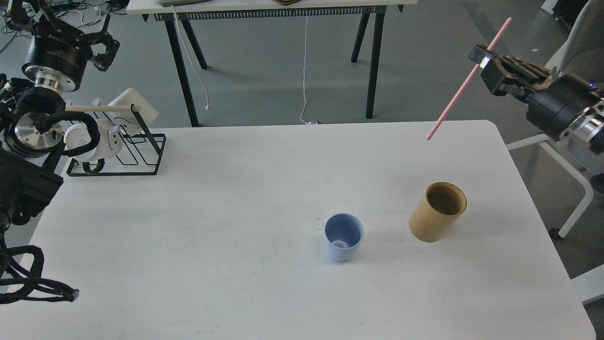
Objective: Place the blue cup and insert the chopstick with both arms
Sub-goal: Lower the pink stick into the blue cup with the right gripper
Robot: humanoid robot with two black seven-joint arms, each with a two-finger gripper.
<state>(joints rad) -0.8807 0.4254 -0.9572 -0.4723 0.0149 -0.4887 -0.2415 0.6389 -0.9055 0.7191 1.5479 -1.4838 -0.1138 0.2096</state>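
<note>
The blue cup (343, 242) stands upright and empty on the white table (236, 236), right of centre. The pink chopstick (468, 80) is held slanting in the air, high above the table's far right corner, its lower tip pointing down-left. My right gripper (482, 60) is shut on the chopstick near its upper third. My left gripper (104, 51) is raised at the far left, above the wire rack, its fingers spread and holding nothing. Both grippers are far from the cup.
A tan wooden cylinder holder (438, 212) stands upright right of the cup. A black wire rack (118, 156) with a pale dowel and white cups sits at the table's back left. Another table and a white cable are behind. A chair frame stands at the right.
</note>
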